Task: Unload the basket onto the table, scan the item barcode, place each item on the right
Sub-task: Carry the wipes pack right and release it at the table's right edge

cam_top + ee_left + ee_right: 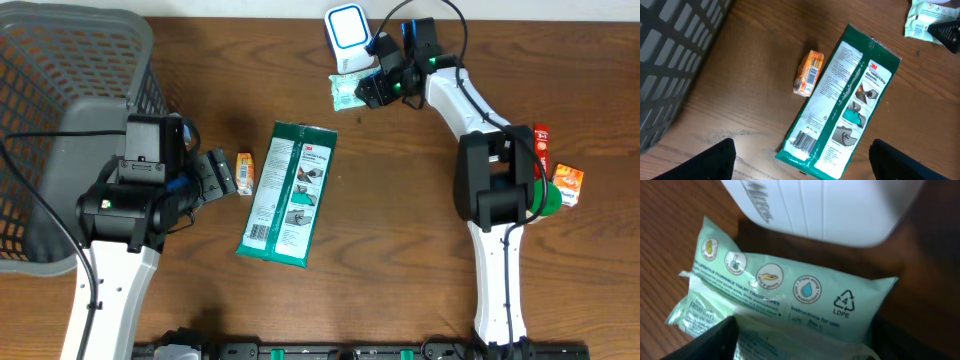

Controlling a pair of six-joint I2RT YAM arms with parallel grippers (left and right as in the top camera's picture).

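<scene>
Wipes, one pale green pack (pixel 790 295), lie flat on the table (pixel 400 210), just beside the white scanner (pixel 346 28). We think the pack is put there so that its print can meet the scanner window. On the face we see there are only icons, printed text and a recycling sign, no barcode. The right gripper (pixel 370 92) hangs over this pack with its fingers wide apart. The pack reaches past one finger, so we judge it is not held.

The left gripper (pixel 802 160) is also spread wide and holds nothing. It waits near a small orange box (pixel 808 73) and a long green glove pack (pixel 840 100). Both lie with the barcode upward, which seems convenient for a later scan.

We count one scanner, one wipes pack, one glove pack, two small orange boxes (the second (pixel 568 184) is by the right arm), one red packet (pixel 541 140) and one grey basket (pixel 60 60).
</scene>
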